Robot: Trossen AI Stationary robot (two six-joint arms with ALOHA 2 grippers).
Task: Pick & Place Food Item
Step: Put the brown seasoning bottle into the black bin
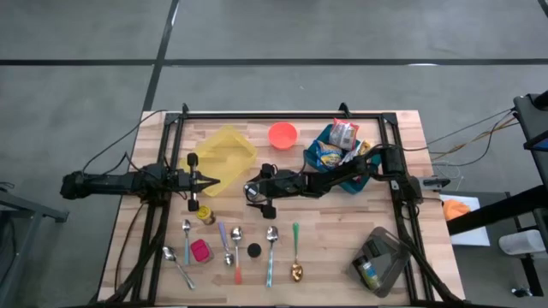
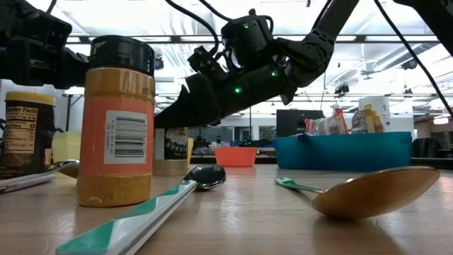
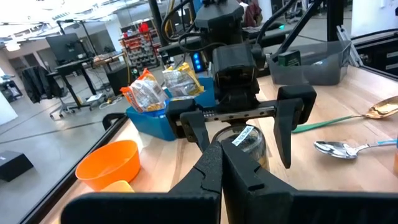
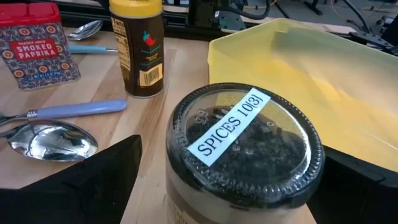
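A spice jar with a black lid and a white label reading "SPICES 10(3)" stands upright on the wooden table, next to the yellow container. My right gripper reaches in from the table's right and is open. Its two fingers stand on either side of the jar, apart from it. The left wrist view shows the same jar between those spread fingers. My left gripper waits shut at the table's left, pointing level toward the jar.
An orange bowl and a blue bin of snack packets stand at the far side. A brown yellow-lidded jar, a paprika tin and several spoons lie toward the near side. A grey bin sits near right.
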